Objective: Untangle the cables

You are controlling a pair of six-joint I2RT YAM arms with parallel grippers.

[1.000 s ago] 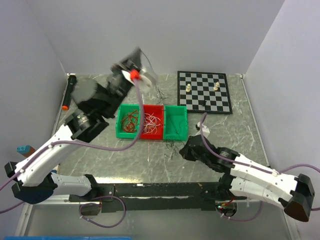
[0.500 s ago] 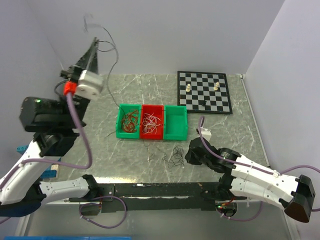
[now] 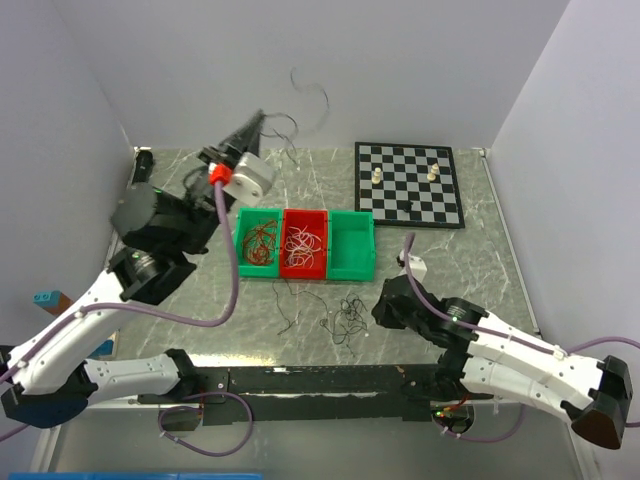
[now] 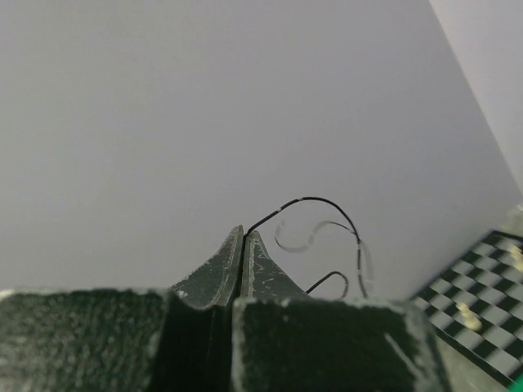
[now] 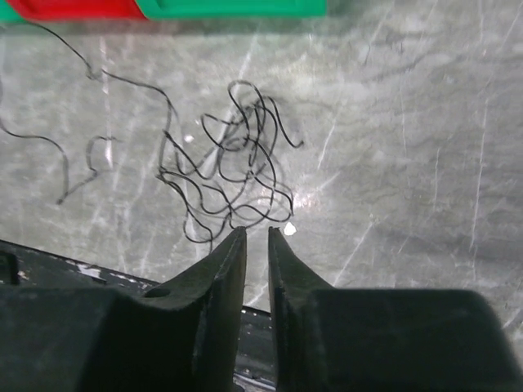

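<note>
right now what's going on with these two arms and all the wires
Two robot arms are untangling thin cables. The left gripper is raised high by the back wall, shut on one black wire that curls free in the air. The right gripper hangs low over the black tangle on the table, jaws slightly apart, holding nothing. Beyond it, red-brown wires lie in the left green bin, white wires in the red bin.
</note>
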